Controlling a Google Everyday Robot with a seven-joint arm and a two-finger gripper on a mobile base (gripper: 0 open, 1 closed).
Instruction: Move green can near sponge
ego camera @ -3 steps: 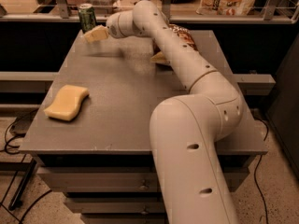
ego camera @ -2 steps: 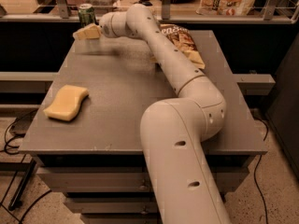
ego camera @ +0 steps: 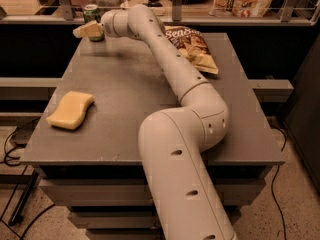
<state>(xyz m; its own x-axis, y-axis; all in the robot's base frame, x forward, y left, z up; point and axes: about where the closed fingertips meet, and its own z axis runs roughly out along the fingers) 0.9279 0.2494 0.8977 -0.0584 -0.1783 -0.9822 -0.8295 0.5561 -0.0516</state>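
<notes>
Since a second ago, the gripper (ego camera: 86, 30) has been carried farther left, to the far-left corner of the table (ego camera: 125, 91), at about 11 o'clock on its top. It is now seen in front of the green can (ego camera: 92, 14), whose lower part is covered by it; the can is not grasped but left free. The can is kept upright at that same corner. The sponge (ego camera: 71, 110) is laid flat at about 8 o'clock, well apart from the can. A brown chip bag (ego camera: 192, 46) is seen at about 1 o'clock, partly crossed by the arm (ego camera: 172, 71).
</notes>
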